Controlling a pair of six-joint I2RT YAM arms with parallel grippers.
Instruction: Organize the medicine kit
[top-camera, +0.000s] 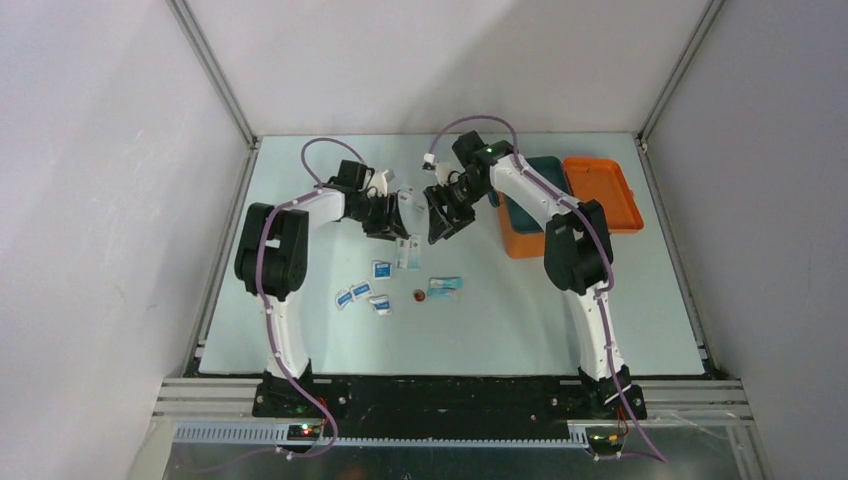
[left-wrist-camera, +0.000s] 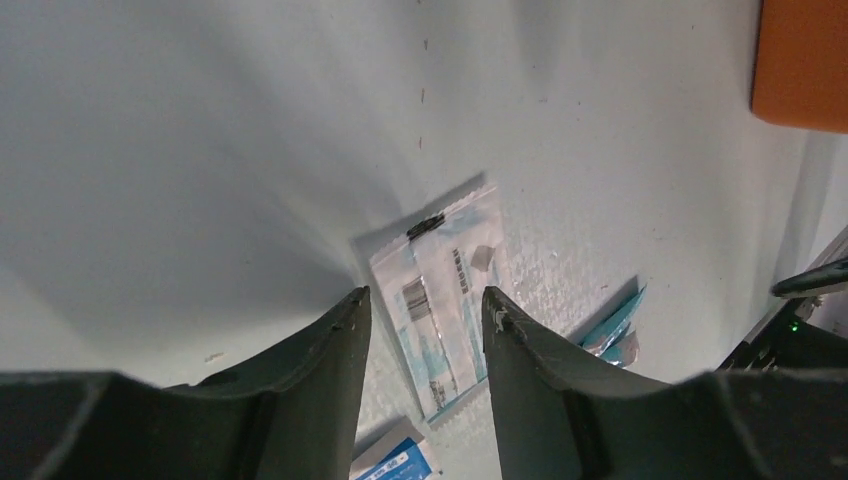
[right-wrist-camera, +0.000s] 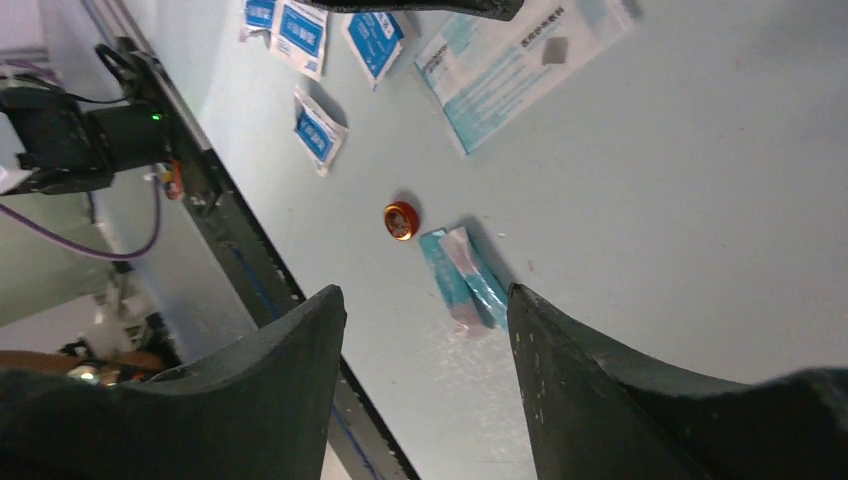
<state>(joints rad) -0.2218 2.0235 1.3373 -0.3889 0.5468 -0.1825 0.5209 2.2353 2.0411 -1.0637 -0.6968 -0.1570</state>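
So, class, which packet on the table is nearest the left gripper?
The long white pouch with the barcode, right at the left gripper; the small blue sachets and teal packets lie farther off.

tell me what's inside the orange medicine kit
The medicine kit lies open, its lid folded out. Inside, only a teal tray shows; no items can be made out. The right arm crosses above it and hides part of the tray.

Left pincer (left-wrist-camera: 425, 298) and right pincer (right-wrist-camera: 425, 292), jaws apart, tips downward.
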